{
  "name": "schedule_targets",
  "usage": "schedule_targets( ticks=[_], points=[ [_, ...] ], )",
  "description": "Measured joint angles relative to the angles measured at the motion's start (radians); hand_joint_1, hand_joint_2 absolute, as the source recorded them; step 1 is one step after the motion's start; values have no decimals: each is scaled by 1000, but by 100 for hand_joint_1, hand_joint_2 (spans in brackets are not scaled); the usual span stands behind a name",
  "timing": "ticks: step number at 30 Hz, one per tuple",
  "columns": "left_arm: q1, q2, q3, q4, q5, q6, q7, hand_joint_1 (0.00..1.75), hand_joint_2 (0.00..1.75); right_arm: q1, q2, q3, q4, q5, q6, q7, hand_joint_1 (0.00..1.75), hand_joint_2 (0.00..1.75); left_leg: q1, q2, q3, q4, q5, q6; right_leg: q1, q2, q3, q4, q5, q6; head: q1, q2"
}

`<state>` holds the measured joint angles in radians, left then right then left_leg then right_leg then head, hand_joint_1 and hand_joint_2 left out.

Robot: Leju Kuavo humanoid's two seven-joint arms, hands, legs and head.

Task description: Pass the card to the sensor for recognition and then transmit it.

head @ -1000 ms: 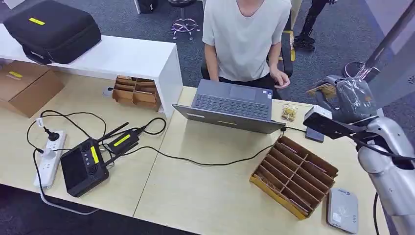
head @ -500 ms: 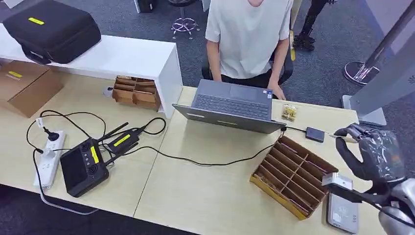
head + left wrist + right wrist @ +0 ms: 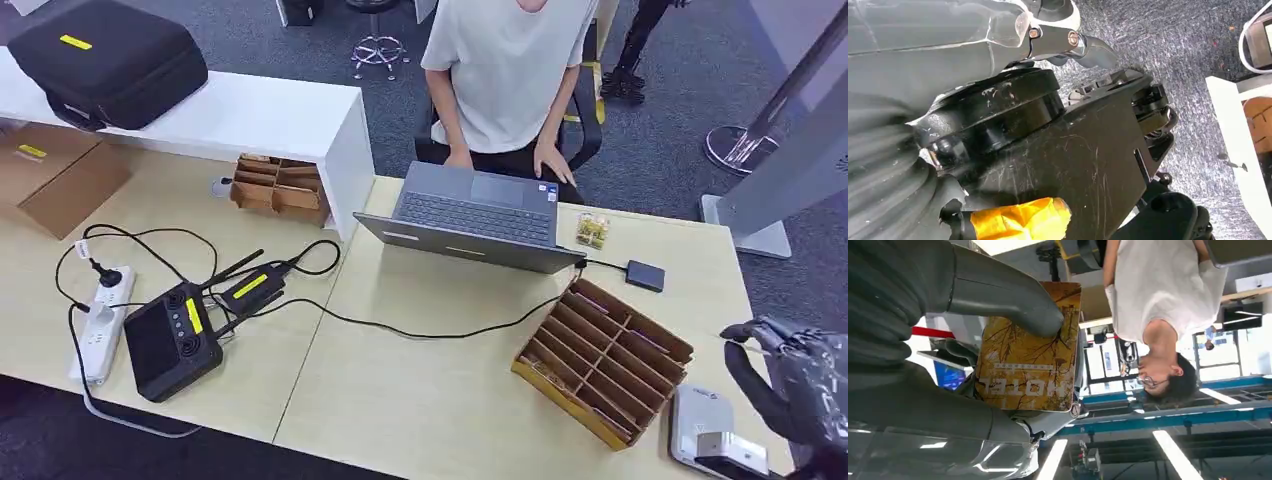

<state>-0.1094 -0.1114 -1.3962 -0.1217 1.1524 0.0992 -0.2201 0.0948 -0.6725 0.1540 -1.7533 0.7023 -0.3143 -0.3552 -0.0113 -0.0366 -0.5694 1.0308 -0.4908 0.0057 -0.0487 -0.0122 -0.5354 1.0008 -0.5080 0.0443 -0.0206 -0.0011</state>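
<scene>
The right hand [image 3: 795,385] grasps the card [image 3: 1028,355] above the counter's [image 3: 430,380] near right corner, by the sensor [image 3: 700,435]. Left hand [image 3: 998,45] state: open and empty. Grey carpet [image 3: 680,90] lies beyond.

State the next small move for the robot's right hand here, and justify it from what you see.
Probably lower the right hand so the card meets the grey sensor. The hand grips the card, thumb pressed on its face, and hovers beside the sensor at the table's near corner.

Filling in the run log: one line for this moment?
phase: card toward sensor | right hand: grips card, over table's near right corner | sensor: on table beside divided cardboard tray | left hand: open and empty
</scene>
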Motion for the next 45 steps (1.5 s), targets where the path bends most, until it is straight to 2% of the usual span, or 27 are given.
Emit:
schedule_targets(
  ticks=[3,7,17,21,34,45],
  points=[
    [0,0,2,0,1,0,0,0,175,66,0,-51,-25,1,-8,-3,175,175,0,1,0,0,0,0,0,0,0,0,0,0,0,0],
    [0,0,5,0,3,1,0,0,175,115,5,-81,-30,16,-7,-3,175,175,0,1,1,0,0,0,0,1,0,0,0,0,0,0],
    [0,0,5,0,2,2,2,0,175,179,49,-78,38,91,-55,50,175,175,0,1,1,0,0,0,0,1,0,0,0,0,0,0],
    [0,0,5,0,3,2,3,0,175,192,63,-70,63,93,-61,53,175,175,0,2,1,0,0,0,0,1,0,0,0,0,0,0],
    [0,0,5,0,2,2,13,0,175,190,93,-64,158,84,-65,83,175,175,0,2,1,0,0,0,0,1,0,0,0,0,0,0],
    [0,0,5,0,-5,3,33,0,175,96,114,-78,383,68,-61,89,175,175,0,2,1,0,0,0,0,2,1,0,0,0,0,0]
  ],
)
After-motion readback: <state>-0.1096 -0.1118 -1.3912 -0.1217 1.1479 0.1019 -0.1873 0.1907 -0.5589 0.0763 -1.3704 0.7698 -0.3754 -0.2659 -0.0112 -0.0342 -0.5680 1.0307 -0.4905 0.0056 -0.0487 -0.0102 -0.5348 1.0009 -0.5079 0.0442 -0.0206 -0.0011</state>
